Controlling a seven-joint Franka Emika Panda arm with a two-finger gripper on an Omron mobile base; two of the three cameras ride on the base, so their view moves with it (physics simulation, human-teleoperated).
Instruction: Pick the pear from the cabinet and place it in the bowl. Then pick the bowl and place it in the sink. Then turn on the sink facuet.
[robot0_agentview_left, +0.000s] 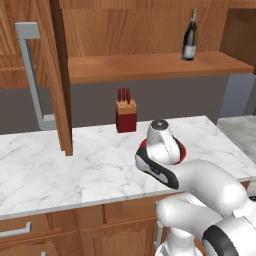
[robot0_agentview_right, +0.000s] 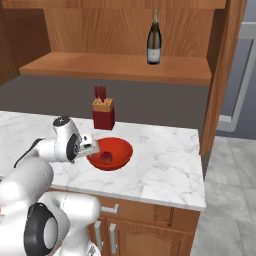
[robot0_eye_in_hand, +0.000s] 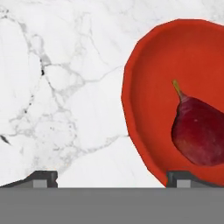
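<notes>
pear (robot0_eye_in_hand: 199, 133) lying inside the bowl (robot0_eye_in_hand: 151, 87), dark red, stem pointing toward 11 o'clock in the hand view, body resting toward the 3 o'clock side of the red basin; in the right base view, pear (robot0_agentview_right: 106, 158) sitting low in the bowl (robot0_agentview_right: 120, 147) near its centre. bowl resting on the white marble counter (robot0_agentview_right: 160, 170), at 6 o'clock of the knife block (robot0_agentview_right: 103, 116) and near it. gripper (robot0_eye_in_hand: 111, 179) hovering above the bowl's rim on the 9 o'clock side in the hand view, jaws spread wide, one fingertip (robot0_eye_in_hand: 41, 178) over bare marble, the other over the bowl's edge, nothing between them. in the right base view, hand at 9 o'clock of the bowl, just beside its rim. in the left base view, bowl (robot0_agentview_left: 182, 150) mostly hidden behind the white wrist, only red slivers at either side. cabinet (robot0_agentview_right: 125, 67) above and behind the counter, plank shelf carrying a wine bottle (robot0_agentview_right: 154, 40) at about 1 o'clock of the bowl; cabinet door (robot0_agentview_left: 60, 75) swung open with grey bar handle (robot0_agentview_left: 32, 75) at 9 o'clock in the left base view
</notes>
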